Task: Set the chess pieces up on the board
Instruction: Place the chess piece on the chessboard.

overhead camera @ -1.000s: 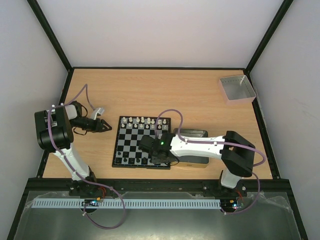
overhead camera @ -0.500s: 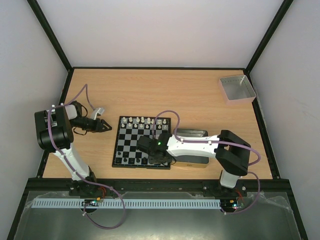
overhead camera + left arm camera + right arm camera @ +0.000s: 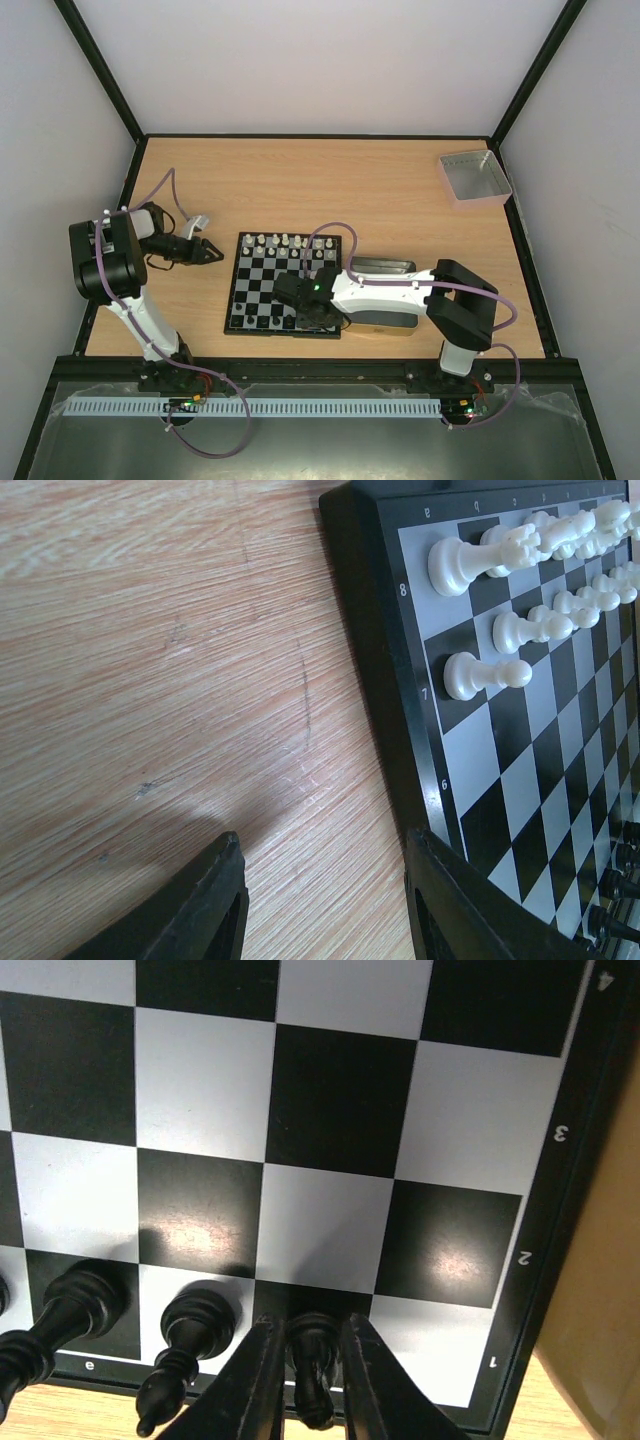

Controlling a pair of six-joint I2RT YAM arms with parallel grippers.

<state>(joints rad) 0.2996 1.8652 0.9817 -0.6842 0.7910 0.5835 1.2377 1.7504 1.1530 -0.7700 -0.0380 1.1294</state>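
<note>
The chessboard lies mid-table, with white pieces along its far rows and black pieces on its near row. My right gripper hangs over the board's near right part, shut on a black piece just above the near row, next to two standing black pieces. My left gripper is open and empty over bare table, just left of the board's edge. White pieces show in the left wrist view.
A rectangular metal tin sits against the board's right side, under my right arm. A pale pink square tray stands at the far right corner. Walls enclose the table on three sides.
My right gripper has shifted slightly left and toward the near edge of the board with its piece. The left arm has not moved.
</note>
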